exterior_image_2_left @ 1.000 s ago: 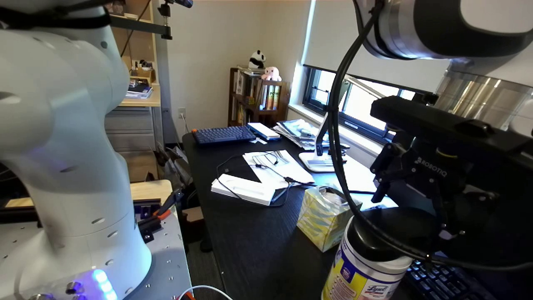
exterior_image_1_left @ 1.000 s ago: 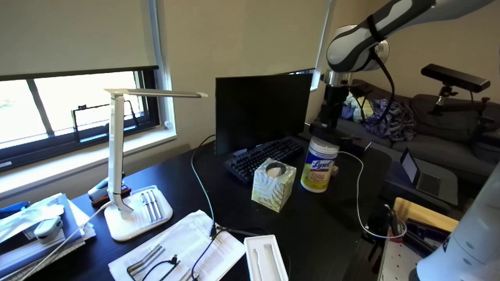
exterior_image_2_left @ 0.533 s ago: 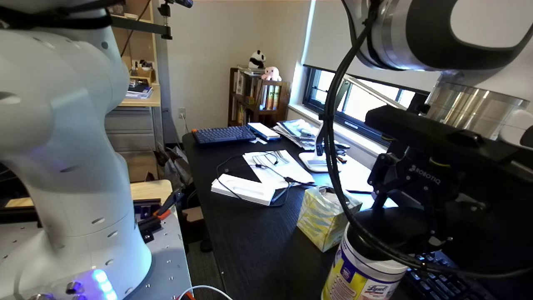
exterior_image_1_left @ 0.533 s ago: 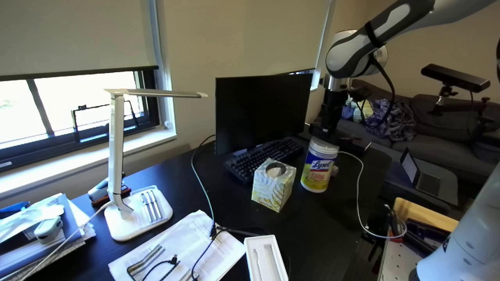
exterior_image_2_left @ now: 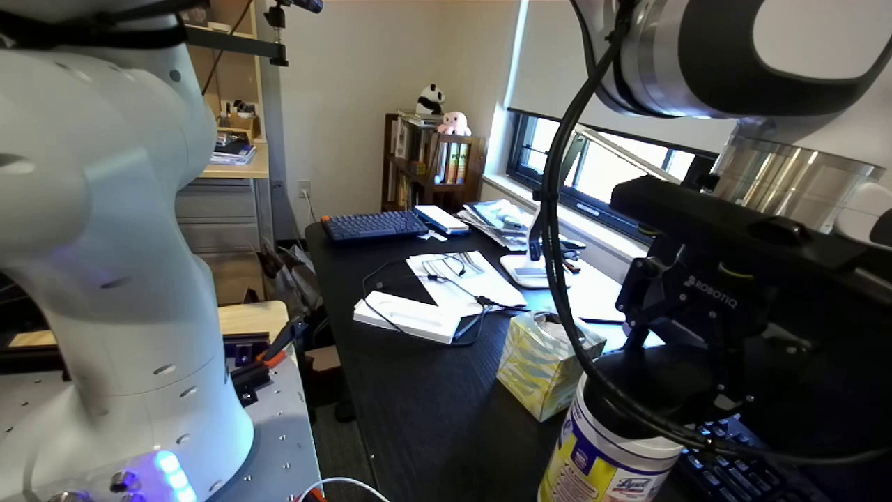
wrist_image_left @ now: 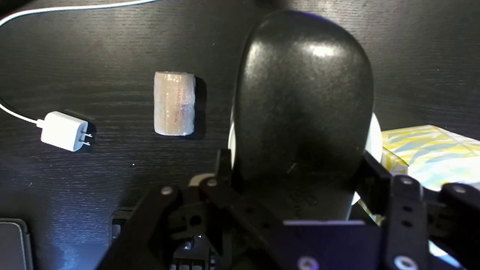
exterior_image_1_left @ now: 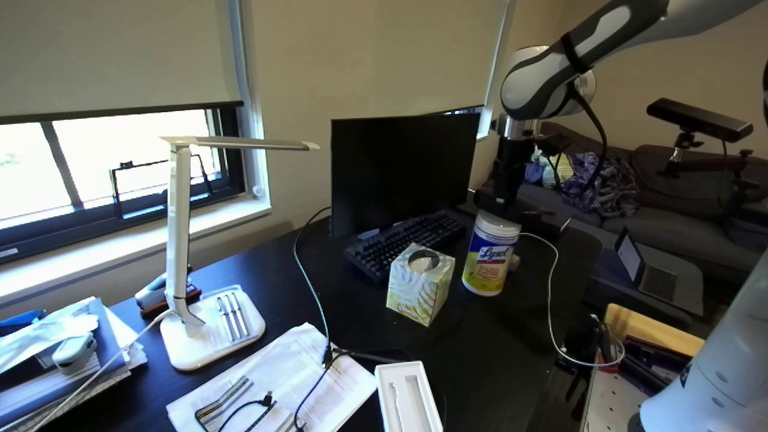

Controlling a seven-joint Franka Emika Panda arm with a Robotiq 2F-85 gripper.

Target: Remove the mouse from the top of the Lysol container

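The Lysol canister [exterior_image_1_left: 489, 257] stands upright on the dark desk, its label facing an exterior view; it also shows at the bottom of an exterior view [exterior_image_2_left: 598, 464]. The black mouse [exterior_image_2_left: 644, 380] rests on its whitish top and fills the middle of the wrist view [wrist_image_left: 302, 97]. My gripper [exterior_image_2_left: 676, 376] is lowered over the mouse. In the wrist view the fingertips [wrist_image_left: 298, 170] stand on both sides of it, against its edges. A thin sliver of lid shows beside the left finger; the right finger overlaps the mouse's edge. Whether they press on it cannot be made out.
The patterned tissue box [exterior_image_1_left: 420, 283] stands close beside the canister. A black keyboard [exterior_image_1_left: 402, 246] and a monitor [exterior_image_1_left: 403, 174] are behind. A wrapped roll [wrist_image_left: 174, 104] and a white charger [wrist_image_left: 63, 131] with cable lie near the canister. Papers [exterior_image_1_left: 282, 378] and a white tray [exterior_image_1_left: 408, 396] lie farther off.
Over the first half second my gripper closed on the mouse. Since then the arm has held still; the canister and mouse have shifted very slightly in an exterior view.
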